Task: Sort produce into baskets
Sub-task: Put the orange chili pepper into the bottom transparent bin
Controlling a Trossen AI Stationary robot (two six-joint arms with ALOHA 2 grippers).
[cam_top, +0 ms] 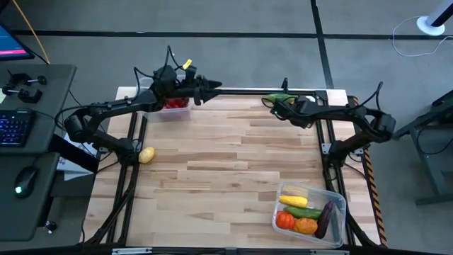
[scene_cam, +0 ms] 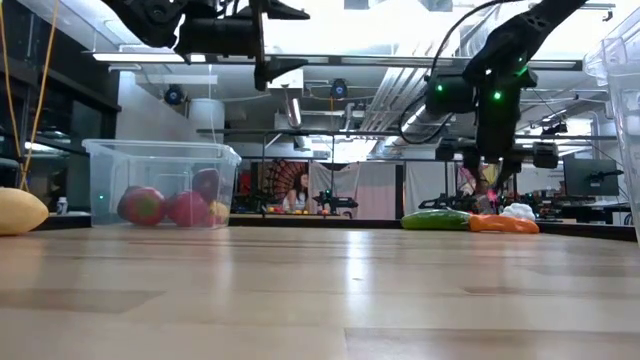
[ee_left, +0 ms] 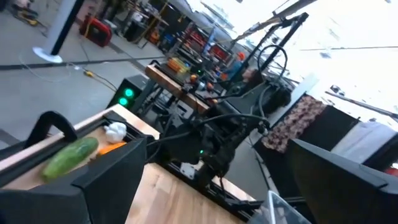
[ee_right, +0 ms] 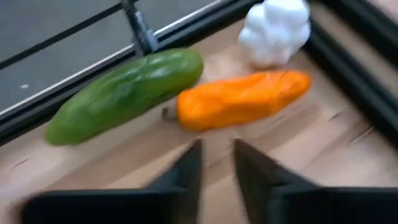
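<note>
A green cucumber (ee_right: 124, 93), an orange carrot (ee_right: 239, 99) and a white garlic (ee_right: 277, 28) lie side by side at the table's far right edge. My right gripper (ee_right: 217, 146) hangs just above and before the carrot (scene_cam: 505, 224). Its fingers stand a narrow gap apart with nothing between them. My left gripper (cam_top: 212, 86) is open and empty, held high beside the far left basket (cam_top: 173, 117), which holds red produce (scene_cam: 165, 207). The near right basket (cam_top: 340, 202) holds several pieces. A yellow piece (cam_top: 146, 154) lies on the table at the left.
A dark rail (ee_right: 93, 62) runs along the table's far edge right behind the cucumber. Black frame bars (cam_top: 134, 163) run down both sides of the table. The wooden middle (cam_top: 233, 163) between the two baskets is bare. A desk with a keyboard (cam_top: 14, 127) stands off the left.
</note>
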